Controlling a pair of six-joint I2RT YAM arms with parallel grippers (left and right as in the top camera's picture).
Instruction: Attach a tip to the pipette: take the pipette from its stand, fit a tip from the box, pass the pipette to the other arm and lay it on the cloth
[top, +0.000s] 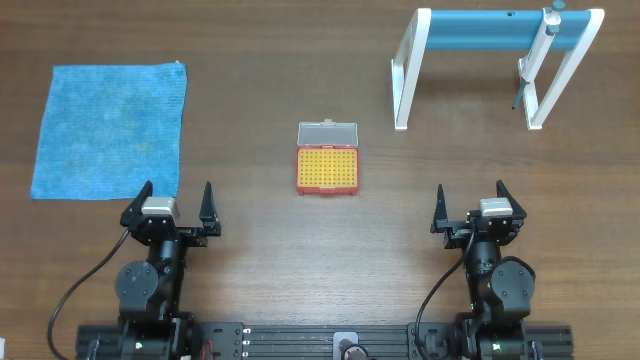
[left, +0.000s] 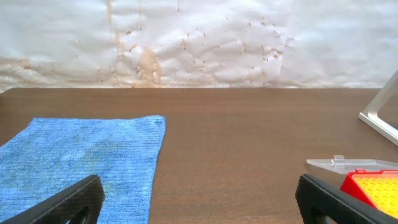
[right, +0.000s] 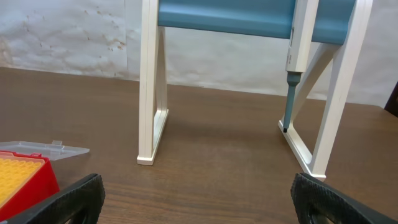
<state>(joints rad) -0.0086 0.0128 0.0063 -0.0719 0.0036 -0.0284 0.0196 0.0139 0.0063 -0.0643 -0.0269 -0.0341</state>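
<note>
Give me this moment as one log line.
stage: not started | pipette: hanging on stand | tip box: lid open | cloth: bare | left gripper: open | right gripper: open

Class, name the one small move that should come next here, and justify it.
Probably the right gripper should advance toward the pipette hanging on its stand: its jaws stand open and empty, and the pipette hangs on that arm's side.

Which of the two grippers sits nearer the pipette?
The right gripper: the pipette hangs from the stand on its side of the table, while the left gripper sits beside the blue cloth.
</note>
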